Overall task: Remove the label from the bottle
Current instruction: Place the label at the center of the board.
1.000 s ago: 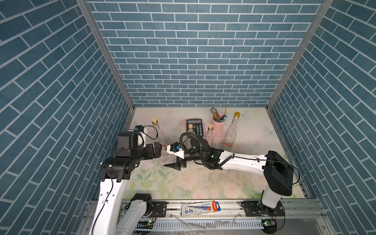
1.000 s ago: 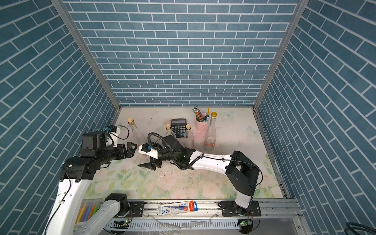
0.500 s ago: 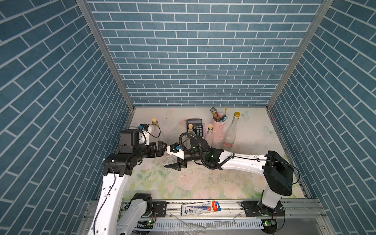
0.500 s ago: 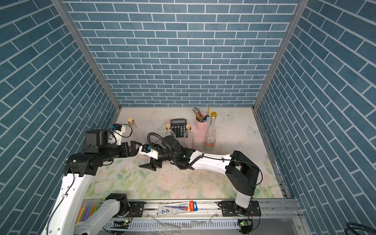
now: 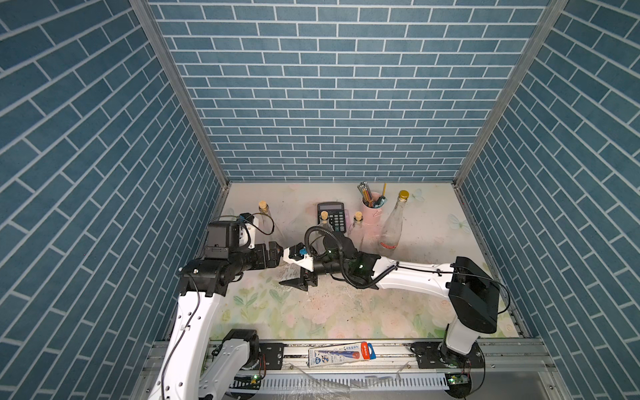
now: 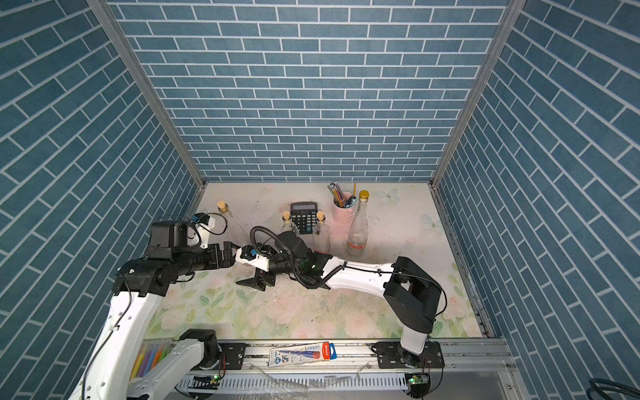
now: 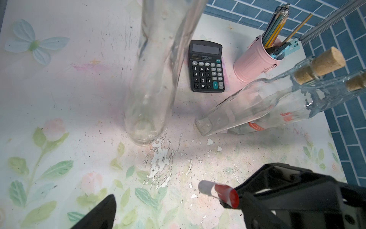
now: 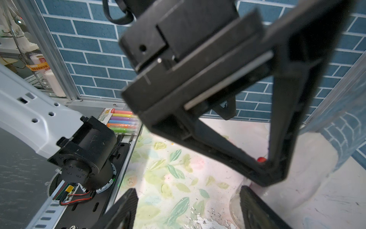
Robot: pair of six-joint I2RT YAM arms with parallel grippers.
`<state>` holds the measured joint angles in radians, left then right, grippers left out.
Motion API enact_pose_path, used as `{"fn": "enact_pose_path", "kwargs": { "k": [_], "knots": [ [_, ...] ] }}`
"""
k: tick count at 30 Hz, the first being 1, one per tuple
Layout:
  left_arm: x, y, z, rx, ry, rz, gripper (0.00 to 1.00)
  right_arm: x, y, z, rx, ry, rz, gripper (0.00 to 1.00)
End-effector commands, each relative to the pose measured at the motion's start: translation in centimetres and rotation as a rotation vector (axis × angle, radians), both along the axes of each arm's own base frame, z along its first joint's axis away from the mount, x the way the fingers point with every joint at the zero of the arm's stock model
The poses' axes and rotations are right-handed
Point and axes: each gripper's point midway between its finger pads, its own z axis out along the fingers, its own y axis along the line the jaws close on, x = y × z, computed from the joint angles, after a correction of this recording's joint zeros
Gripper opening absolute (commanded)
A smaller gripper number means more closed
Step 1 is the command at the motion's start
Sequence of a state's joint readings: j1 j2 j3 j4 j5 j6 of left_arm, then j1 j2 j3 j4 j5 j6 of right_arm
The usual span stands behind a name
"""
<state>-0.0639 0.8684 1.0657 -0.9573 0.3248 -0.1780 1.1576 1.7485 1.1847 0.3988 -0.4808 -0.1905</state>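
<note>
A curled red and white label (image 7: 218,192) clings to one finger of my left gripper (image 7: 178,210), which stands open well above the mat; its red edge (image 8: 261,159) also shows in the right wrist view. A clear corked bottle (image 7: 152,83) with bare glass stands just beyond that gripper, at the left in both top views (image 5: 268,225) (image 6: 235,228). My right gripper (image 8: 188,214) is open with nothing between its fingers, held nearly level close beside the left gripper (image 5: 275,255). In a top view the right gripper (image 5: 299,281) hangs mid-table.
Two more corked bottles (image 5: 323,223) (image 5: 356,227), a tall gold-capped bottle (image 5: 391,228) with red print, a calculator (image 5: 334,216) and a pink pencil cup (image 5: 372,209) stand at the back. A marker pack (image 6: 152,356) lies front left. The mat is flaked near both grippers (image 7: 160,158).
My left arm has moved slightly to the right, keeping its gripper close beside the right wrist. The right arm has not moved.
</note>
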Motion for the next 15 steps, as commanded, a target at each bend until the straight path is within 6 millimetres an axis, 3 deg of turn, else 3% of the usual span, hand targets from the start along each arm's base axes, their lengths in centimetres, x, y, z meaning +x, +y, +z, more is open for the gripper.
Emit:
{"fn": "enact_pose_path", "kwargs": {
  "k": [1,9,15],
  "knots": [
    [-0.1,1.0,-1.0,0.049,0.042,0.031,1.0,0.2,0.1,3.5,0.087,-0.086,-0.011,0.82],
    [0.2,2.2,-1.8,0.095,0.071,0.089,1.0,0.6,-0.2,4.0,0.105,-0.1,-0.04,0.82],
    [0.4,3.3,-0.1,0.131,0.011,0.135,1.0,1.6,-1.7,2.6,0.054,-0.107,-0.119,0.82]
  ]
}}
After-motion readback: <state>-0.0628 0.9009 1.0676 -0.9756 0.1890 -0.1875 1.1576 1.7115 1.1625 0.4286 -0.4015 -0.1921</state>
